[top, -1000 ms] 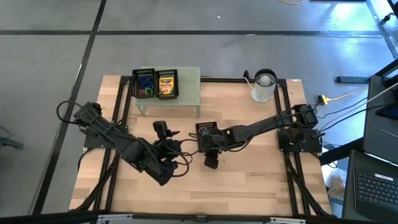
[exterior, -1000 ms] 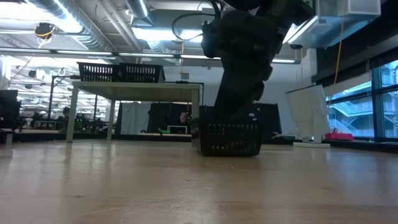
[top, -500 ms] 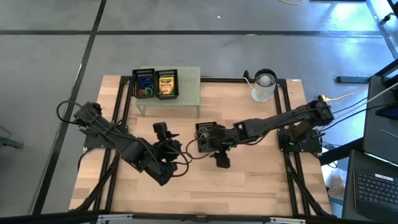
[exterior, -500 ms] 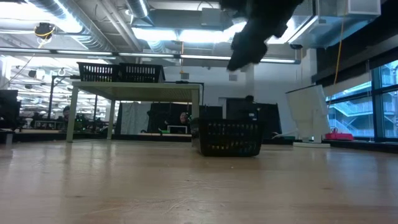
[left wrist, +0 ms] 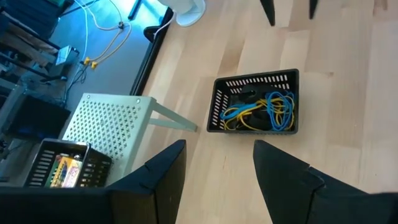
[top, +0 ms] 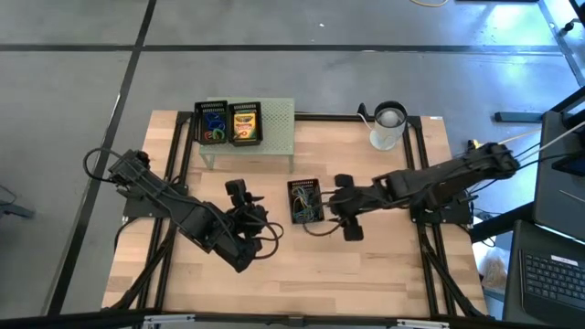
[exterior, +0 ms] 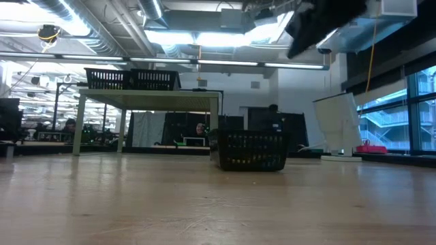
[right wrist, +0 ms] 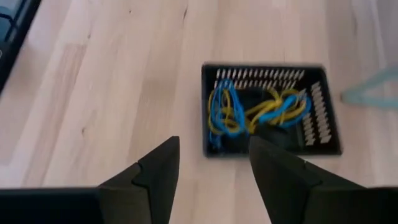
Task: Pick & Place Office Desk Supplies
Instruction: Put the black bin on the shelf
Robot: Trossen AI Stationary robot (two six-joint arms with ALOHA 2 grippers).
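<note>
High view: wooden table (top: 384, 274), black mesh basket (top: 305, 201) sitting roughly mid-table w/ blue + yellow loops (top: 307, 209) tangled inside. Same basket in left wrist view (left wrist: 255, 104) and right wrist view (right wrist: 268, 109), loops clearly lying in it, nothing gripping them.

Right gripper (top: 352, 228) just beside the basket, on the side toward the right arm's base, hanging above the table and not touching the basket. Right wrist view shows both fingers (right wrist: 152, 168) spread apart w/ bare wood between them, nothing held. Low view only catches a dark bit of that arm up near the top, basket (exterior: 252, 150) standing alone on the tabletop.

Left gripper (top: 239, 194) parked near the basket's other side, well clear of it. Left wrist view: fingers (left wrist: 165, 174) apart too, empty, pointing toward basket.

At the back of the table, pale green perforated stand (top: 274, 128) w/ two more black baskets on top side by side: one w/ blue, red, green loops (top: 214, 125), other w/ a yellow crayon box (top: 244, 123). Crayon box basket also visible in left wrist view (left wrist: 62, 168), on the stand's edge.

White cup w/ black rim (top: 388, 126) at back right of the table, well apart from everything else.
</note>
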